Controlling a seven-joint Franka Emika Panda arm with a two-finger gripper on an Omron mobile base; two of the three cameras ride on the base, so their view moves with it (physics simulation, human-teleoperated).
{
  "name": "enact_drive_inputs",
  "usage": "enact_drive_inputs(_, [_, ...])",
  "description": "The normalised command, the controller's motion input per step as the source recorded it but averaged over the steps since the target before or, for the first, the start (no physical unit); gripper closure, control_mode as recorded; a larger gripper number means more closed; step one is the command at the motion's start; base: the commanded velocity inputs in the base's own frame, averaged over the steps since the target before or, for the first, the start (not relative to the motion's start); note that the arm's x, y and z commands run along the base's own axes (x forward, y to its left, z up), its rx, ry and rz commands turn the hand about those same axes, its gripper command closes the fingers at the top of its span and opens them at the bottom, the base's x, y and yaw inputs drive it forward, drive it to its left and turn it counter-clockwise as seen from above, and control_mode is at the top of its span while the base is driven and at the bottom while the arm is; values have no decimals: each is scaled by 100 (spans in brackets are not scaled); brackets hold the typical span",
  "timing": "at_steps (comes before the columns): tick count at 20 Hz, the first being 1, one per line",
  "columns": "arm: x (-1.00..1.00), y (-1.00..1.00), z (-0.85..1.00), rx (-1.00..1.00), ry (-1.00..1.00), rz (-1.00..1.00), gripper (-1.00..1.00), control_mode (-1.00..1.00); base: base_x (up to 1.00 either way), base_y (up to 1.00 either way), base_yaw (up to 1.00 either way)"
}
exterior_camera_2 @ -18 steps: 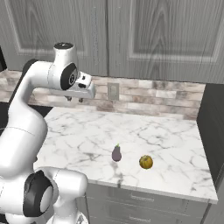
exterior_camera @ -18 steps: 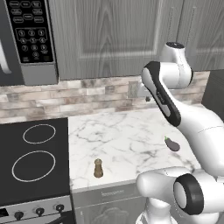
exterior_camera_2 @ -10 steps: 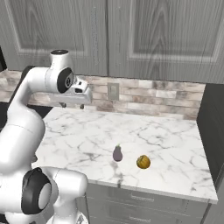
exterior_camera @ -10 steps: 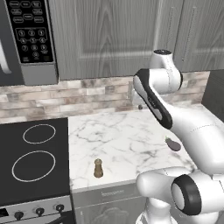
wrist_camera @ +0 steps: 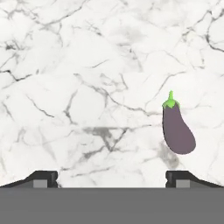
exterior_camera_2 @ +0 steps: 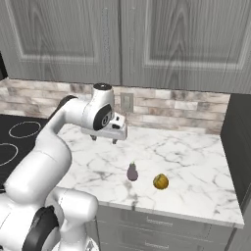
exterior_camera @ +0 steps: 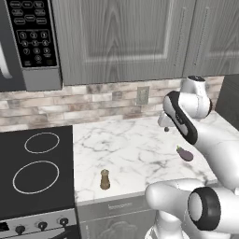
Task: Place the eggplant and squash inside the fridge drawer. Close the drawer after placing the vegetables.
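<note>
The small dark purple eggplant (wrist_camera: 177,129) with its green stem cap lies on the white marble counter (exterior_camera_2: 186,162); it also shows as the eggplant (exterior_camera_2: 132,172) and the eggplant (exterior_camera: 185,153) in the base views. A round yellow-brown squash (exterior_camera_2: 160,181) sits just to its right, near the counter's front edge. My gripper (exterior_camera_2: 104,140) hangs open above the counter, back and to the left of the eggplant, with nothing between its fingers. In the hand view the gripper (wrist_camera: 111,179) points down at bare marble, the eggplant off to the right. The fridge drawer is out of view.
A brown pepper mill (exterior_camera: 105,179) stands near the counter's front left edge. A black cooktop (exterior_camera: 37,163) lies to the left, under a microwave (exterior_camera: 28,42). Grey upper cabinets and a brick backsplash with an outlet (exterior_camera: 143,95) back the counter. A dark tall panel (exterior_camera_2: 240,147) bounds the right side.
The arm has swung down from near the backsplash toward the counter and the eggplant. The gripper's jaws have opened from partly open to wide. The vegetables have moved slightly.
</note>
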Motion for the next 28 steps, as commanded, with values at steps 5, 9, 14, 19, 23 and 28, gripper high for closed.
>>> enact_drive_inputs(5, [0,-75,-59,0,3,0,-100,-100,0,0,0])
enact_drive_inputs(9, [2,-11,-61,-1,0,0,-100,-100,0,0,0])
enact_drive_inputs(14, [0,-11,-69,-1,0,0,-100,-100,0,0,0])
enact_drive_inputs(19, [0,-19,-47,0,-3,0,-100,-100,0,0,0])
enact_drive_inputs(23, [1,-25,-17,0,0,0,-100,-100,0,0,0])
enact_drive_inputs(28, [6,-18,-5,0,0,0,-100,-100,0,0,0])
